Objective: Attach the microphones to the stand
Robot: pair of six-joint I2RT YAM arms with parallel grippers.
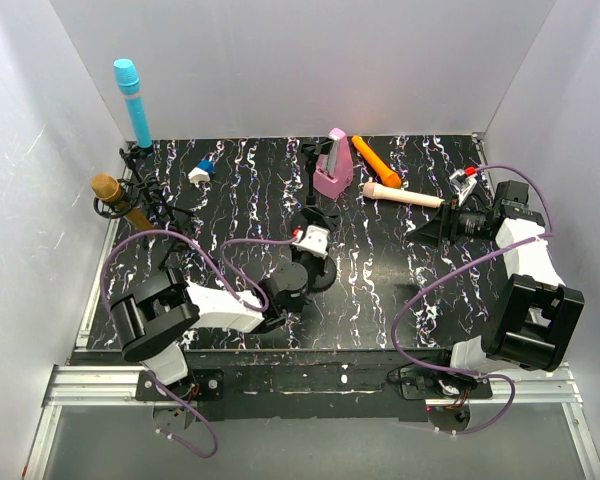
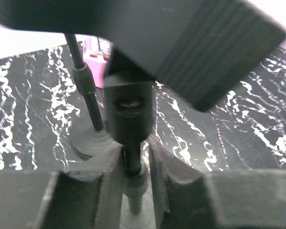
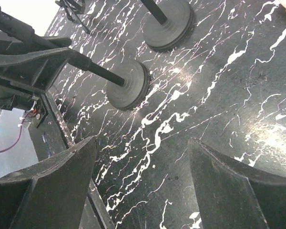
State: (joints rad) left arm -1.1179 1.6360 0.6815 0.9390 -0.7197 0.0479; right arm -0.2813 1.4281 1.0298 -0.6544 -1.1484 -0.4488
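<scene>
Black marbled table (image 1: 380, 290), white walls on three sides.

Microphones, four in all:
- cyan microphone (image 1: 132, 100): upright in a stand clip at the back left corner, head up
- gold microphone (image 1: 110, 190): seated in a second clip stand on the left edge, nearer the arms than the cyan one, tilted
- orange microphone (image 1: 372, 160): lying flat on the table at the back, just right of the pink metronome (image 1: 332, 165)
- pink-beige microphone (image 1: 400, 195): lying flat, nearer than the orange one, its slim end pointing right

Left gripper (image 2: 135, 162): reached out to table centre, high on the centre stand (image 2: 128, 112). Wrist view shows its fingers (image 2: 109, 181) tight on either side of the stand's thin post, the empty black clip block just above them. Whether the pads press the post or merely flank it cannot be told. A further stand (image 2: 88, 138) with a round base sits behind, the metronome beyond it.

Right gripper (image 3: 143, 148): over the right side of the table, just beside the slim end of the pink-beige microphone. Jaws spread wide, only bare table between them. Two round stand bases show ahead in its wrist view.

Small blue-and-white item (image 1: 200, 171) lies at the back left, too small to identify
</scene>
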